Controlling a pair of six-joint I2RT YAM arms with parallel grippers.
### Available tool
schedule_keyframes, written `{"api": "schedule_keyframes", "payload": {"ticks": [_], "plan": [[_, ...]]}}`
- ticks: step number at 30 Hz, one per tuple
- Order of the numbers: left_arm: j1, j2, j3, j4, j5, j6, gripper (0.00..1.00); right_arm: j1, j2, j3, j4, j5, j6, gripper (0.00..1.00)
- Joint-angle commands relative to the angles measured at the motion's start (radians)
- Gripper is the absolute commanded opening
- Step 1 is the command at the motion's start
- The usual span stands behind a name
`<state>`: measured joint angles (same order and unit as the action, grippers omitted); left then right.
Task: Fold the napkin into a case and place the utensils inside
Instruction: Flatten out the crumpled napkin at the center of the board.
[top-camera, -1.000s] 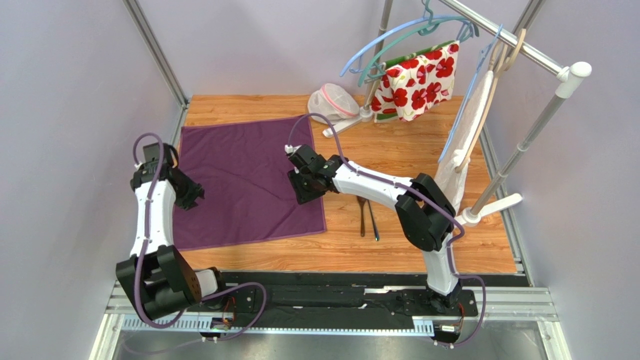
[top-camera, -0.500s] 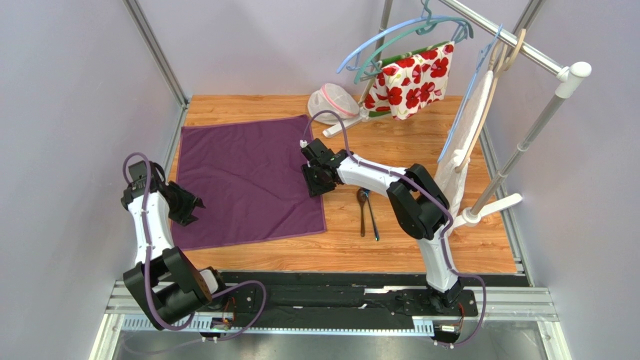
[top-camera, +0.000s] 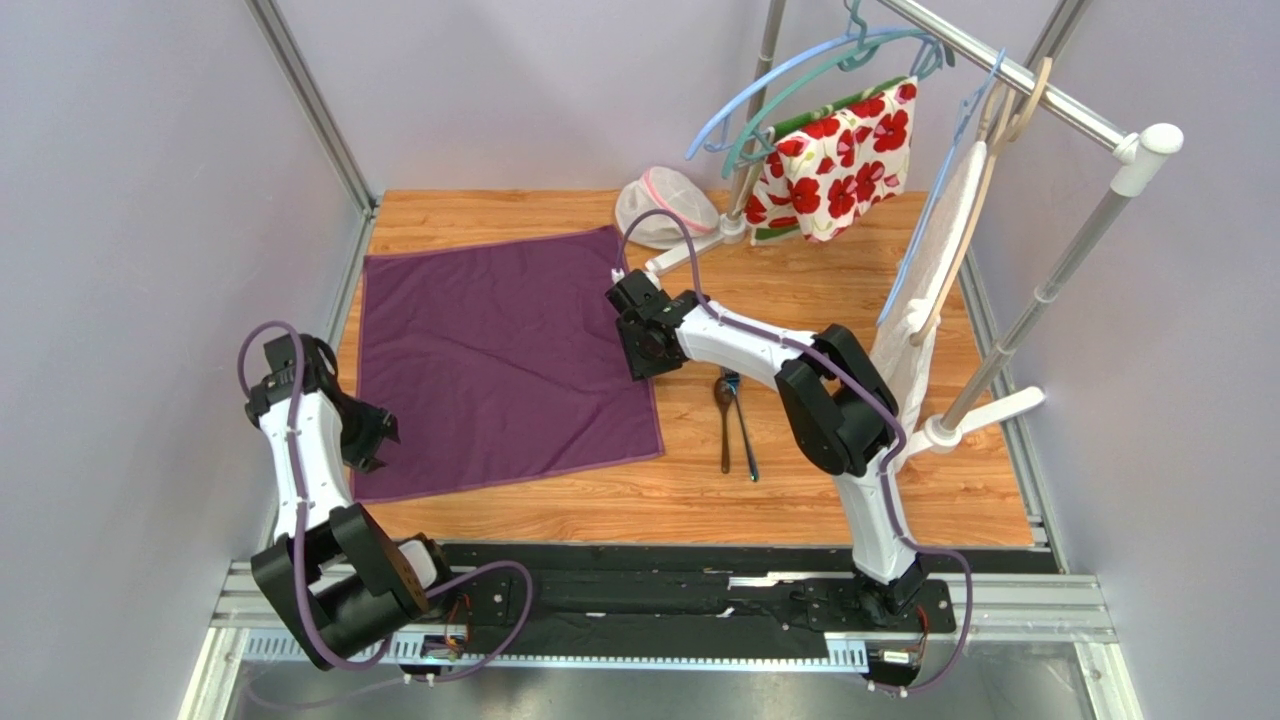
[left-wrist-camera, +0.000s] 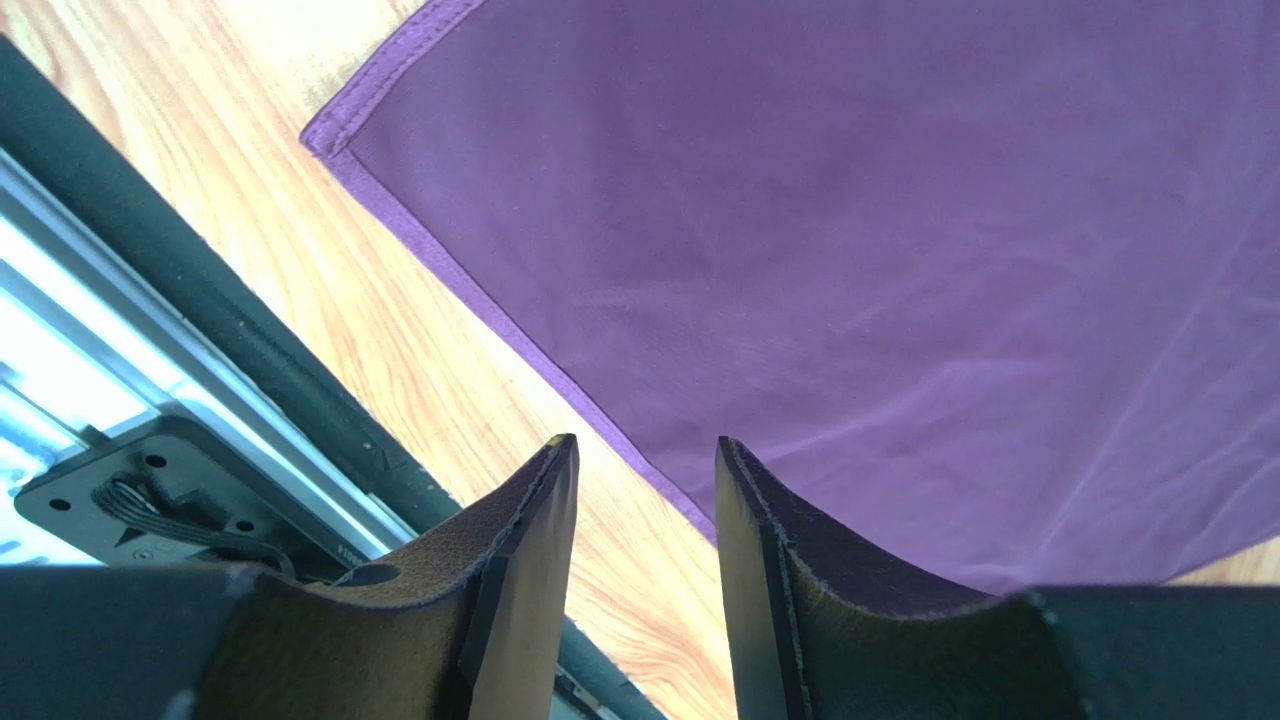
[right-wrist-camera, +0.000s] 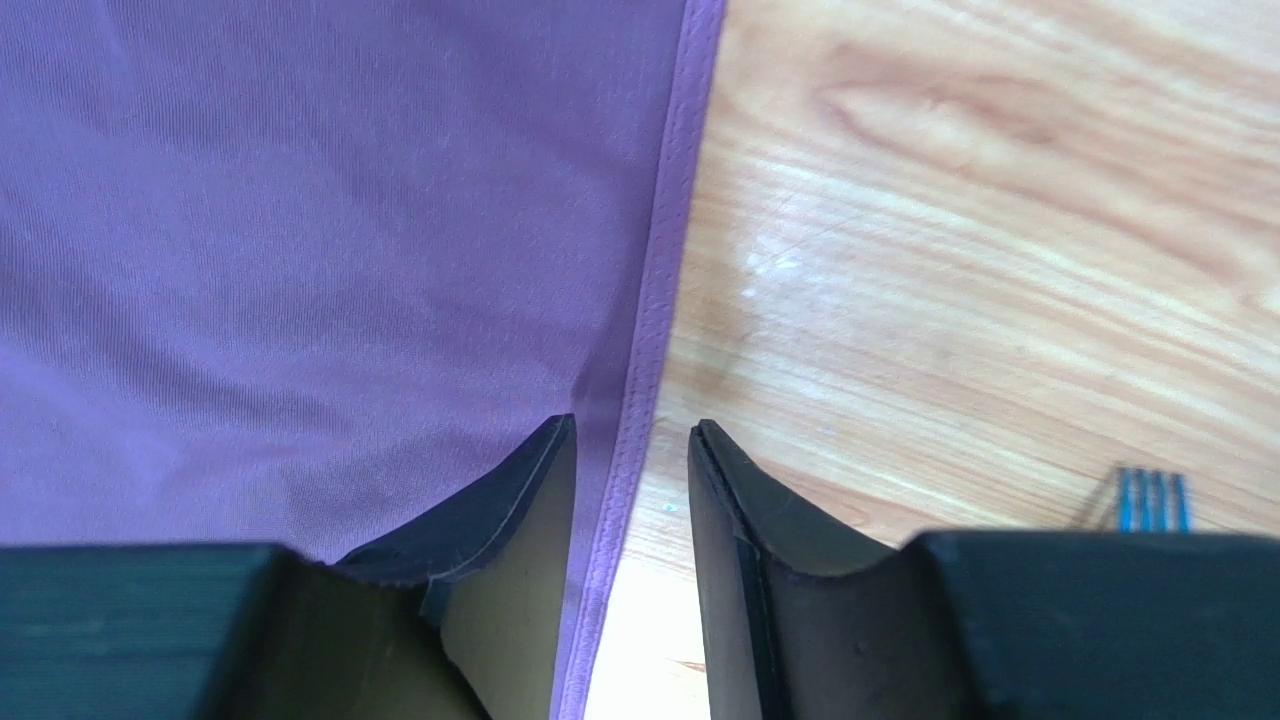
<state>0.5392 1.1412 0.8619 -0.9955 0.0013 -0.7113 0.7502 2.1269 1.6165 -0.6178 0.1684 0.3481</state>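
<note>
The dark purple napkin (top-camera: 496, 360) lies spread flat on the wooden table, unfolded; no case shape shows. Two slim dark utensils (top-camera: 733, 428) lie side by side just right of it, and fork tines (right-wrist-camera: 1145, 497) peek in at the right wrist view's edge. My right gripper (top-camera: 646, 348) is open low over the napkin's right edge. Its jaws (right-wrist-camera: 631, 438) straddle the stitched hem of the napkin (right-wrist-camera: 301, 225) without pinching it. My left gripper (top-camera: 371, 435) is open near the front left corner. Its jaws (left-wrist-camera: 643, 450) hang above the napkin's edge.
A clothes rack stands at the back right with hangers, a white cloth with red flowers (top-camera: 834, 158) and a pale cloth (top-camera: 932, 285). A white mesh pouch (top-camera: 661, 203) lies behind the napkin. The rack's white foot (top-camera: 984, 413) is right of the utensils. The black rail (left-wrist-camera: 181, 315) borders the table's near edge.
My left gripper opened and drew back toward the near left, over the napkin's edge. My right gripper slid right and farther back to the hem, and the napkin's right edge shifted slightly right.
</note>
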Motion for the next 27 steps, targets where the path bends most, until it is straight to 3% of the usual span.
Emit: {"api": "schedule_keyframes", "payload": {"ticks": [1, 6, 9, 19, 27], "plan": [[0.005, 0.018, -0.011, -0.003, -0.008, -0.037, 0.45, 0.030, -0.047, 0.049, -0.017, 0.033, -0.015, 0.38], [0.004, 0.046, -0.004, 0.009, 0.036, -0.057, 0.43, 0.069, -0.062, 0.052, 0.088, -0.246, 0.070, 0.39], [0.004, 0.058, 0.012, 0.011, 0.025, -0.037, 0.43, 0.078, -0.027, 0.078, 0.101, -0.311, 0.092, 0.37], [0.002, 0.166, 0.068, 0.083, 0.146, 0.105, 0.44, -0.001, 0.126, 0.174, 0.089, -0.172, 0.012, 0.37], [-0.091, 0.100, 0.020, 0.020, 0.039, -0.031, 0.51, -0.081, 0.177, 0.264, 0.064, -0.092, -0.050, 0.37]]}}
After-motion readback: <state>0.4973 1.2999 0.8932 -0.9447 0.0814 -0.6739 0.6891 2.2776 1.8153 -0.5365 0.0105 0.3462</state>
